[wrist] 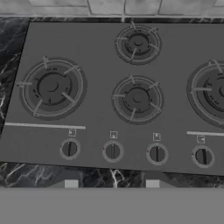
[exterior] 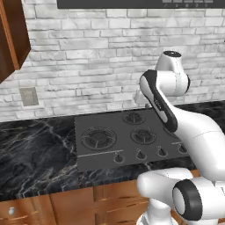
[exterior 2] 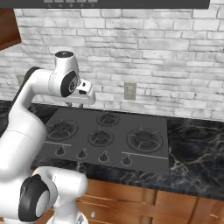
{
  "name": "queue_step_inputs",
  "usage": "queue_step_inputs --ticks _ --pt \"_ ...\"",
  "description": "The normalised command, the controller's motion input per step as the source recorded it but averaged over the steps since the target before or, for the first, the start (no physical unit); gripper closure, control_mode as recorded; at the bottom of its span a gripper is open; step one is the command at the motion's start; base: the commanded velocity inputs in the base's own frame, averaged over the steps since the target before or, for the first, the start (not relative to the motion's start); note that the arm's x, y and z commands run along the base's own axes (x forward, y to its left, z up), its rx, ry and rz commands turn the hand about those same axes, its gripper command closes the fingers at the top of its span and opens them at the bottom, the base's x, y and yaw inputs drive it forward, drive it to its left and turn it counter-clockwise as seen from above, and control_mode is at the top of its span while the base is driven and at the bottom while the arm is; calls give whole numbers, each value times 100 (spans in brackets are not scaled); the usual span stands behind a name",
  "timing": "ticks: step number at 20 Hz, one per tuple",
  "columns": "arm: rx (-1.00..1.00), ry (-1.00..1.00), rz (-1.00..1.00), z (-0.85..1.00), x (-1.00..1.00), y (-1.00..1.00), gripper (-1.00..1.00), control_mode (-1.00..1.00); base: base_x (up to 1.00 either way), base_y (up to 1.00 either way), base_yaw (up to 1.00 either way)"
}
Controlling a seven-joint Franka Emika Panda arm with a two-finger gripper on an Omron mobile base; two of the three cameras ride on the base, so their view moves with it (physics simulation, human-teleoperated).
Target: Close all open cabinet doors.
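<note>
A reddish-brown cabinet door [exterior: 13, 37] hangs at the upper left, angled out from the brick wall; its knob is hidden. One corner of that cabinet door [exterior 2: 8, 28] shows at the top left of the right base view. My gripper [exterior 2: 82, 104] hangs above the front of the cooktop, far to the right of the door and well below it. It points down at the burners. In the hand view my gripper [wrist: 111, 183] has its two tips apart with nothing between them.
A dark four-burner cooktop [exterior: 105, 156] with a row of knobs [wrist: 113, 151] lies in the black marble counter [exterior: 35, 154]. A range hood [exterior 2: 131, 3] spans the top. Wall outlets [exterior: 29, 96] [exterior 2: 129, 91] sit on the brick. Wooden drawer fronts [exterior 2: 144, 201] run below.
</note>
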Motion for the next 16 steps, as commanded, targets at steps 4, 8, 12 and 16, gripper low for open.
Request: queue_step_inputs --ticks 4,8,12,16 --pt "0 0 0 0 0 0 -100 100 -17 0 0" --pt "0 0 0 0 0 0 -100 100 -47 45 -1" --pt "0 0 0 0 0 0 -100 100 -71 81 0" --pt "0 0 0 0 0 0 -100 100 -60 86 0"
